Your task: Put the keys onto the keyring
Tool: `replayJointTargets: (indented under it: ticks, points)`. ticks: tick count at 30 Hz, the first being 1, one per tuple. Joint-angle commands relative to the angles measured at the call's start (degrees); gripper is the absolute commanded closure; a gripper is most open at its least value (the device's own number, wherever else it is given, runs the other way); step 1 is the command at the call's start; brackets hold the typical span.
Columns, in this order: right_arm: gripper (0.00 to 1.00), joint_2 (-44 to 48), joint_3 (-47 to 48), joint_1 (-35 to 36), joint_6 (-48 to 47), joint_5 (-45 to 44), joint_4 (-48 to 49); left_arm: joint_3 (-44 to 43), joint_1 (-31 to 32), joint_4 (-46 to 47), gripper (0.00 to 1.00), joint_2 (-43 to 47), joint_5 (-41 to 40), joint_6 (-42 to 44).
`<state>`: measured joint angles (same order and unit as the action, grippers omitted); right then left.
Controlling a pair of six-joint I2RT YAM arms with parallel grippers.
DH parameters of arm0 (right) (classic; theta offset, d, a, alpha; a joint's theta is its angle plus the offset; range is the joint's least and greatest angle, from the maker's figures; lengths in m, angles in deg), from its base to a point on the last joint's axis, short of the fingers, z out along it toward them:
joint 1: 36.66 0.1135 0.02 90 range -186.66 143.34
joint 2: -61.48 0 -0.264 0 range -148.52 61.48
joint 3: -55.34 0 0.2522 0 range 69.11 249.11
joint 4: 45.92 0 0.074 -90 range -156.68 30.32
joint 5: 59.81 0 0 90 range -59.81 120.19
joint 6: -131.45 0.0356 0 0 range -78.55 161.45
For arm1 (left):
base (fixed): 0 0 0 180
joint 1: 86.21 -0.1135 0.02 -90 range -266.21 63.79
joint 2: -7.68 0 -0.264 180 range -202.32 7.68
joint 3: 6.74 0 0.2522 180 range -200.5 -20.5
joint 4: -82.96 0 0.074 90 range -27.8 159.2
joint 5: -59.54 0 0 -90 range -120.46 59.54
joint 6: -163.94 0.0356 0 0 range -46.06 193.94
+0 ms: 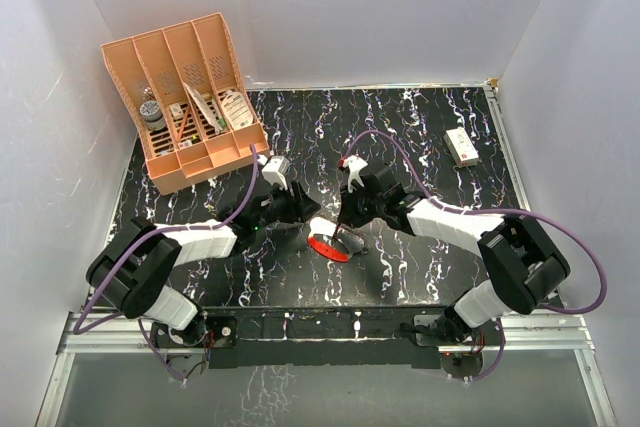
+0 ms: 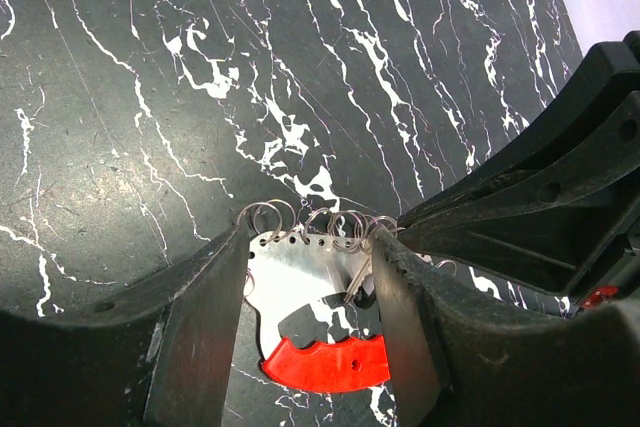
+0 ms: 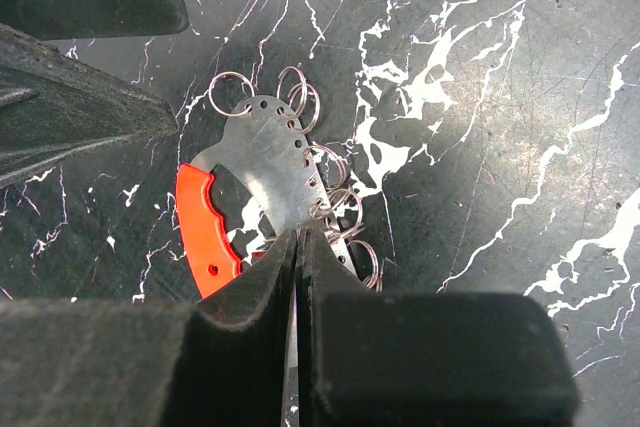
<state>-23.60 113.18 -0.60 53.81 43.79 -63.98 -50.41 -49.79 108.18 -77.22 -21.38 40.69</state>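
A: What's on the black, white-veined tabletop?
B: Orange divided rack far left, small white box far right.
A: The keyring?
B: Near the middle; touching or lifted, can't tell.

Black white-veined marble tabletop w/ plain white walls around.
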Motion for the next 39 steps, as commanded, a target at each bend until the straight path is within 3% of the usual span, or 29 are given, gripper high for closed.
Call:
replayJointTargets:
  ticks: [1, 7, 21, 28, 39]
  points:
    - [1.00, 2.25, -0.35, 0.24, 0.45, 0.31, 3.97, 0.63, -0.56, 0.77, 0.49, 1.38, 0.32, 0.08]
    - [1.00, 3.98, 1.83, 0.19, 0.69, -0.48, 5.26, 0.76, -0.65, -0.31, 0.49, 4.39, -0.49, 0.38]
    - [1.00, -4.48, 8.14, 0.20, 2.58, -4.01, 12.65, 1.44, -0.70, -0.89, 0.49, 7.16, 0.78, 0.23]
    - [1.00, -6.78, 5.60, 0.20, 4.24, -6.65, 17.27, 1.89, -0.74, 1.03, 0.49, 4.80, 2.32, -0.51]
    - [1.00, -2.81, -0.38, 0.22, 5.61, -6.94, 17.25, 1.94, -0.74, 2.90, 0.49, 2.55, 3.71, -0.94]
